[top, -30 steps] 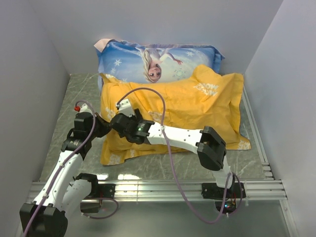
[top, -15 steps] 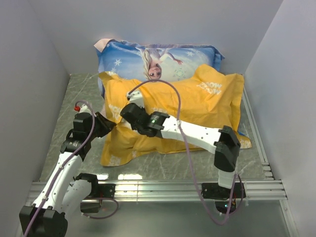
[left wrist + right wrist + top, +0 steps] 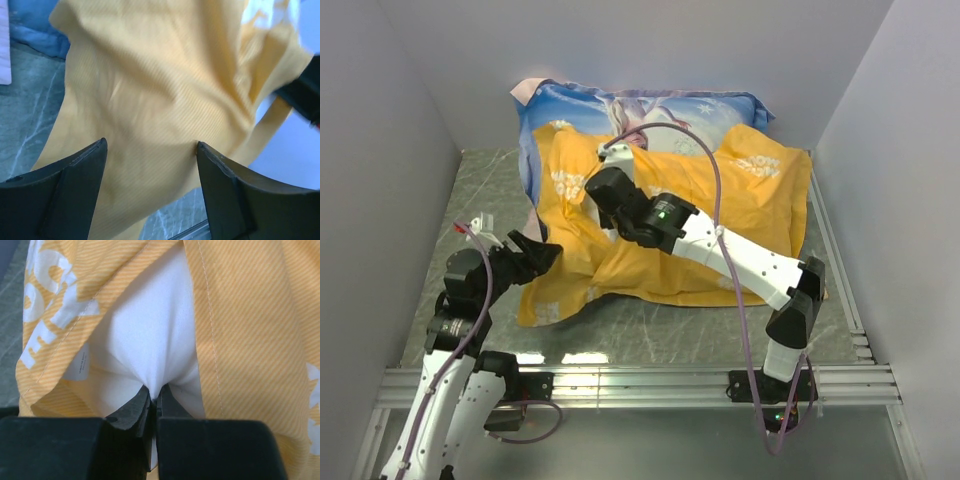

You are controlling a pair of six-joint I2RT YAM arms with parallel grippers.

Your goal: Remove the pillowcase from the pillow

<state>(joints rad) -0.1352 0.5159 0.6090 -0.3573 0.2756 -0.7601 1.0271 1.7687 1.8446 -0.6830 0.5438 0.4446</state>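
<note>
Holds left gripper point(image 3: 150, 147) low at near left, jaws spread wide; stretches right arm point(image 3: 740, 255) far and leftward, right gripper point(image 3: 154, 392) pinched tight on the pillow point(image 3: 145, 340).

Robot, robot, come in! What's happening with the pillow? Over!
Right gripper shut on the pillow at the opening. Left gripper open over the pillowcase. Elsa pillow close behind.

White arms point(image 3: 740, 255), black joints point(image 3: 798, 308), purple cables point(image 3: 719, 196)

High rear overview; wrist close-ups on pillowcase point(image 3: 150, 100)
</note>
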